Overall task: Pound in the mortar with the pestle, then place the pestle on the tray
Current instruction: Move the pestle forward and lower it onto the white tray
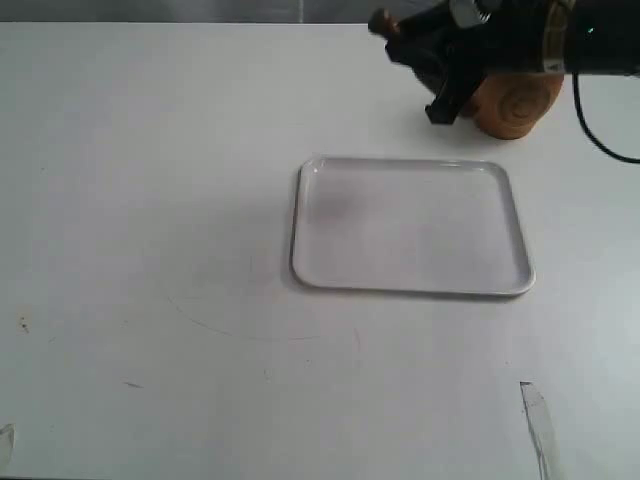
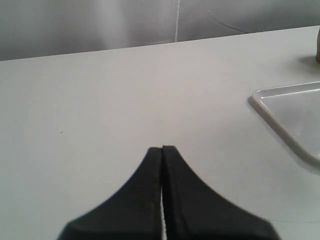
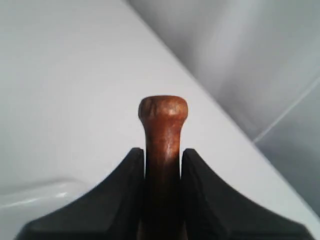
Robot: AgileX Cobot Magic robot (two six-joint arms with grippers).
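A bare white desk (image 1: 150,200) runs back to a grey backdrop, its far edge crossing the top of the exterior view. A flat rectangular white tray with rounded corners and a low rim (image 1: 300,225) lies right of centre. Open desk surrounds it on all four sides, with the widest free stretch to its left and a broad strip in front.

Just beyond the tray's far right corner, close to the desk's far edge, stands a small barrel-shaped mortar of light orange-brown wood (image 1: 520,105) with a ring-like grain mark on its side. A narrow band of bare desk separates it from the tray rim. The black right arm crosses over the mortar and hides its opening, and a black cable (image 1: 590,130) drops from the arm near the right border.

The right gripper (image 3: 162,155) is clamped on the narrow neck of a short club-shaped pestle of dark reddish-brown wood (image 3: 162,120). The small knob stands clear beyond the fingertips and points away from the mortar, tilted up. The thick end is lifted clear of the mortar.

The left gripper (image 2: 162,149) hangs over open desk well left of the tray, its black fingers pressed together on nothing.
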